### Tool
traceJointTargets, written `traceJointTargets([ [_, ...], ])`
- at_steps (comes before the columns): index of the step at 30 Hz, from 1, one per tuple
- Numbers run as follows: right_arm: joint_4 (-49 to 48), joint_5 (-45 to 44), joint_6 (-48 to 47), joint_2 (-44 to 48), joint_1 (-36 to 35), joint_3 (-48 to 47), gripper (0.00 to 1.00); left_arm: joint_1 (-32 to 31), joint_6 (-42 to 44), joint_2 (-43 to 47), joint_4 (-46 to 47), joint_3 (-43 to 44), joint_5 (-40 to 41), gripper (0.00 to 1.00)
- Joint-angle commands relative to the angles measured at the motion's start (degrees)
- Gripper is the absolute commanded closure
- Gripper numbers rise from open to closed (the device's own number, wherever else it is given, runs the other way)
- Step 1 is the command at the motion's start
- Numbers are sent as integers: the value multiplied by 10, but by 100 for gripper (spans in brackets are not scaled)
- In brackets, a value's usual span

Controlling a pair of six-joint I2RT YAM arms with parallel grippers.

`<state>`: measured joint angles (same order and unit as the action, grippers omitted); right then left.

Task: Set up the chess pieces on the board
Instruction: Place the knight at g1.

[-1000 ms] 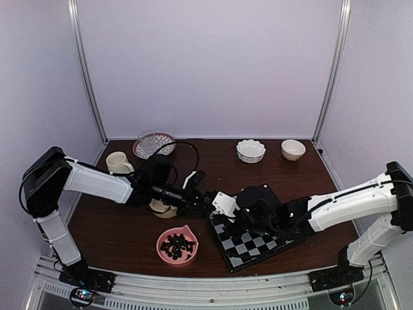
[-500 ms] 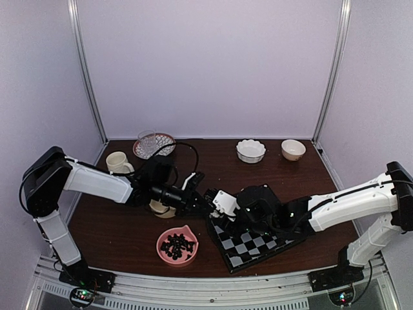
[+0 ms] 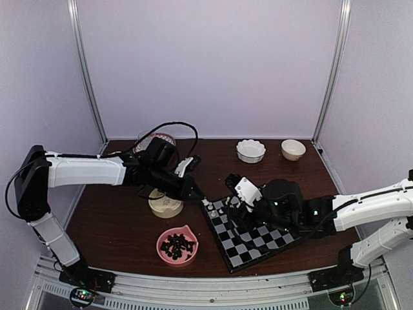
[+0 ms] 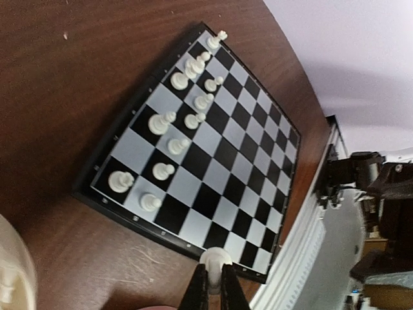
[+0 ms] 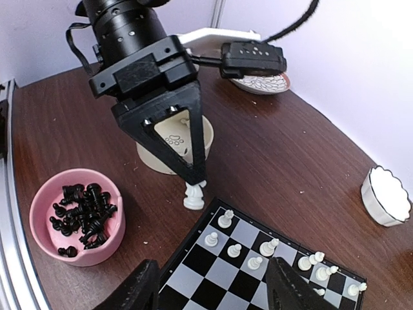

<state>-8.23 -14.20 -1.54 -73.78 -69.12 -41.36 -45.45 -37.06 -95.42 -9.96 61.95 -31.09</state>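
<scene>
**Item:** white chessman [image 5: 193, 196], one, upright, long axis vertical. Its head is clamped in the left pincer [image 5: 195, 183] and its base points down. Whether the base touches the bench [image 3: 122, 226] cannot be told.

**Position:** just off the far-left corner of the board [image 3: 248, 248], outside its border.

**Bearing:** free squares lie right of the piece and nearer. The back rank shows gaps, one directly beside the corner piece.

**Already placed:** white pieces [image 4: 179, 145], standing in two rows along the edge by that corner.

**Right pincer** [image 5: 213, 287]: spread wide, carrying nothing, over the board, farther from the chessman than the left.

**Also present:** pink bowl [image 5: 39, 206] of black chessmen [image 5: 80, 216], near-left of the board.

**Judgement:** a short carry rightward, then straight down, suits the left arm.
</scene>
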Motion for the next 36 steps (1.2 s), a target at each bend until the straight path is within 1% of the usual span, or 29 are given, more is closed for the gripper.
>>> traceJointTargets([
  [1,6,-23,64,21,28,8,41,-16,167,-2,-150,97,154,100],
  [3,45,-24,102,25,48,-10,41,-27,209,-18,-180,135,215,100],
  [5,64,-11,134,34,69,-16,41,-32,233,-30,-174,152,239,100],
  [7,52,3,153,48,84,-2,41,-33,256,-44,-157,164,237,100],
  [10,5,-11,167,66,100,42,41,-34,285,-75,-131,192,244,100],
  [13,-36,-30,181,82,119,88,41,-37,318,-118,-138,236,271,100],
  [16,-29,-49,186,107,126,106,41,-46,347,-147,-147,260,297,100],
  [21,-90,-60,194,130,128,153,41,-49,365,-162,-161,287,302,100],
  [24,-92,-63,193,126,128,152,41,-51,381,-177,-184,309,300,100],
  [36,-106,-71,182,149,128,167,41,-69,384,-239,-190,346,302,100],
])
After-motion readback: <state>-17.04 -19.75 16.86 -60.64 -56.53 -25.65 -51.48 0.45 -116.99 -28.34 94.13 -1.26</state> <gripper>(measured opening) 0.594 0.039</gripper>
